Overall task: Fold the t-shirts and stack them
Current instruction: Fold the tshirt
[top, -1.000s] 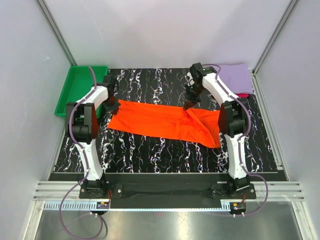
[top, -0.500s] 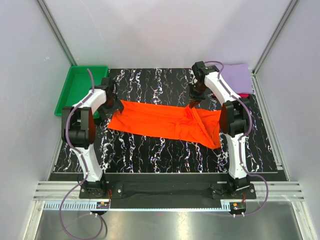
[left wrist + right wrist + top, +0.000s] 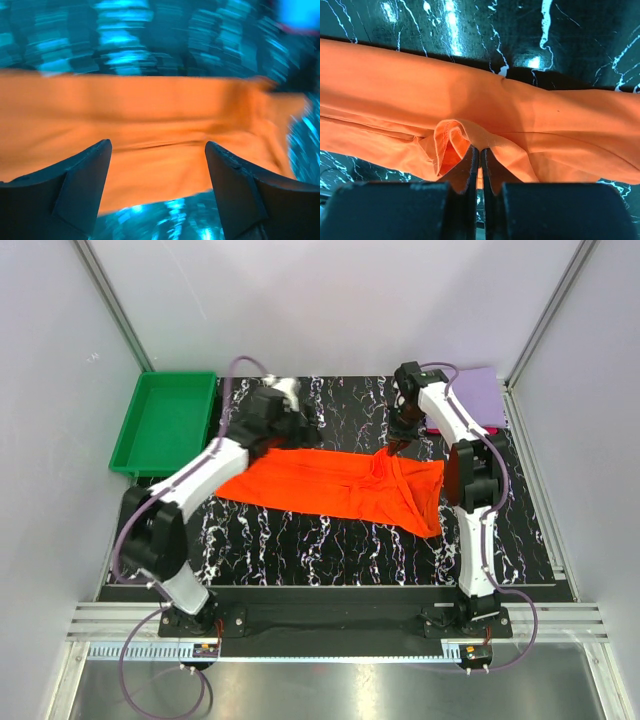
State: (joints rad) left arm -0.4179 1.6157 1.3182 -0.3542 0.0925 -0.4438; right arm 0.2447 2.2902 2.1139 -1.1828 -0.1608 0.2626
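Note:
The orange-red t-shirt lies as a long folded band across the black marbled table. My right gripper is shut on a raised fold of this t-shirt near its back edge, the cloth pinched between the fingertips. My left gripper hovers over the band's back left part, jaws wide open with nothing between them; the left wrist view is motion-blurred and shows orange cloth below. A folded lavender t-shirt rests at the back right corner, a crimson-pink sliver showing at its near edge.
A green plastic tray sits at the back left corner, on the marbled table. White enclosure walls stand close on the left, right and back. Both arm bases are bolted at the near edge.
My left gripper opened, let go of the shirt's left end and swung back and right over the band. My right gripper shifted slightly right with its fold still pinched.

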